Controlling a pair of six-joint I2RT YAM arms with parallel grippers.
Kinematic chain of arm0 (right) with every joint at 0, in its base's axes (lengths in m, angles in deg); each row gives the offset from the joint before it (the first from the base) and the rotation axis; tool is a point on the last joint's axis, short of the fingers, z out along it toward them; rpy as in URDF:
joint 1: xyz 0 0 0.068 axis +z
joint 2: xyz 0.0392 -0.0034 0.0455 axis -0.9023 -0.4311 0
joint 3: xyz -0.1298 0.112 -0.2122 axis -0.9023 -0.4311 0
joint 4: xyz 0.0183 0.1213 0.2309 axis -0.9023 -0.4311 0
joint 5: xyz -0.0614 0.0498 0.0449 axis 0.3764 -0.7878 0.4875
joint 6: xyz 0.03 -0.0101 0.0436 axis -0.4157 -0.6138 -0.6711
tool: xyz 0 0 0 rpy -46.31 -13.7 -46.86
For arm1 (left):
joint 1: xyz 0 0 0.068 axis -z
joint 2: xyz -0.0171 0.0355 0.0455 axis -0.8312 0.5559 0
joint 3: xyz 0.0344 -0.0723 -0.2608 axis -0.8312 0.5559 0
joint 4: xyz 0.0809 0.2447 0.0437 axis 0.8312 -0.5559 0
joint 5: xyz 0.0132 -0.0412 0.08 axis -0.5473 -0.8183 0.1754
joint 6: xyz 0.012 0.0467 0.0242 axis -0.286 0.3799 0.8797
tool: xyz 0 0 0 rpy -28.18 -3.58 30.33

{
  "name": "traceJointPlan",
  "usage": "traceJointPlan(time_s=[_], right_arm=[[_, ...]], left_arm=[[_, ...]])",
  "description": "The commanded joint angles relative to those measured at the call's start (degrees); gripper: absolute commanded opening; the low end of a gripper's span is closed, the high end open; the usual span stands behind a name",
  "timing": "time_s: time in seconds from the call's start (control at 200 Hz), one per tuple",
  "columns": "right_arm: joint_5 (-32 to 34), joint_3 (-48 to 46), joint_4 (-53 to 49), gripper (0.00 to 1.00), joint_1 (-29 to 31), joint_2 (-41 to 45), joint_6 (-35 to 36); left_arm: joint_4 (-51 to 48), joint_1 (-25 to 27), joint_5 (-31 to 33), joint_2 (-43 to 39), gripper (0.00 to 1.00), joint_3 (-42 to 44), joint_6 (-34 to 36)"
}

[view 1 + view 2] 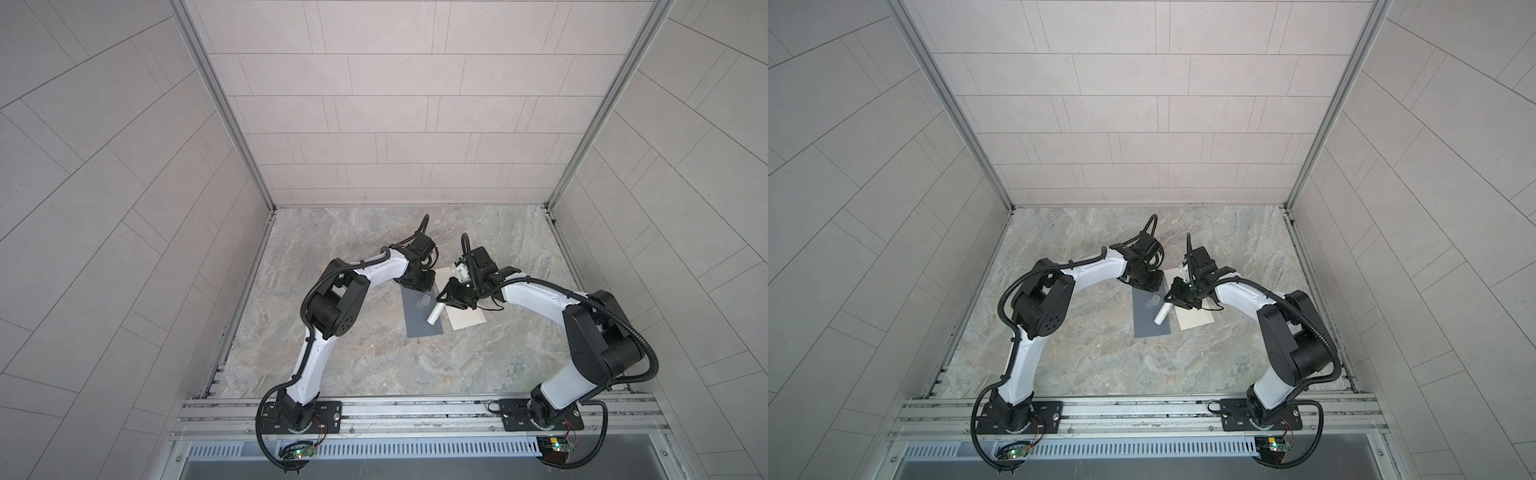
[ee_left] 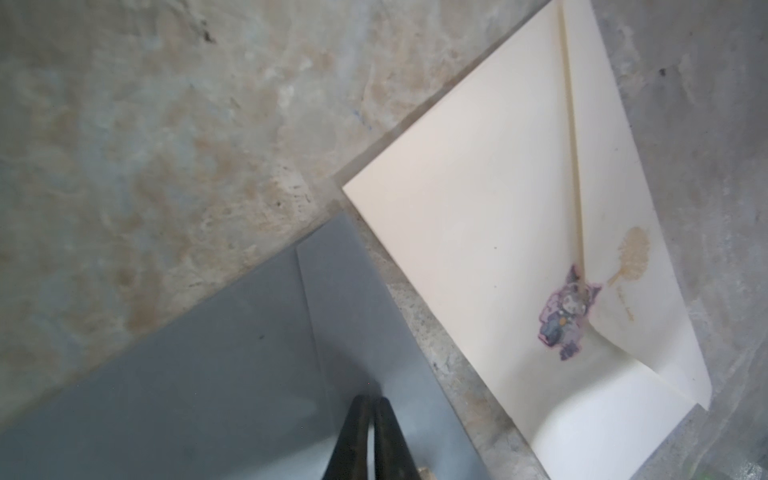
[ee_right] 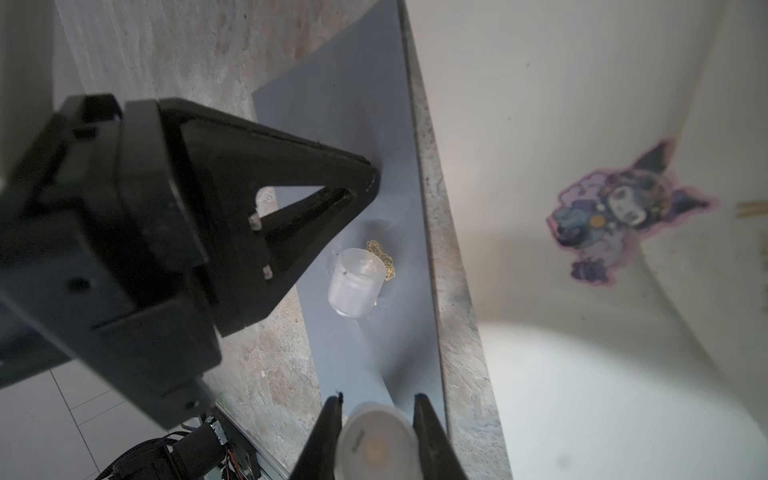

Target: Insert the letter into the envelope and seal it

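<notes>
Left hand (image 2: 374, 400) closed, tips on gray paper (image 1: 419, 324). Right hand (image 3: 378, 401) grips glue stick (image 1: 435, 315). Cream paper (image 1: 465, 320) lies at its 3 o'clock.

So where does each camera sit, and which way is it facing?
Both top views: high above the arm bases, looking down on the table; both arms show.
Left wrist: on the left arm, facing grey sheet and cream paper; left gripper tips show.
Right wrist: on the right arm, facing clear cap; right gripper holds glue stick.
Shared: both wrist views see the sticker.
</notes>
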Motion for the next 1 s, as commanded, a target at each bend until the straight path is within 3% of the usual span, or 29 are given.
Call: traceJointPlan(time_s=[0.0,0.62,0.996], right_arm=[[0.55,1.81,1.41,0.00,0.26,-0.93,-0.37],[8.25,3.39,7.26,0.00,0.05,-4.50,-5.89],[6.47,3.11,8.27,0.00,-0.27,-4.64,-6.92]], left_arm=[[-2.08,0.07,-0.82,-2.48,0.12,2.62,-0.97],[-6.53,-0.07,-6.05,-5.15,0.10,5.44,2.54],[-9.30,-0.31,-3.84,-6.30,0.09,5.94,2.92]])
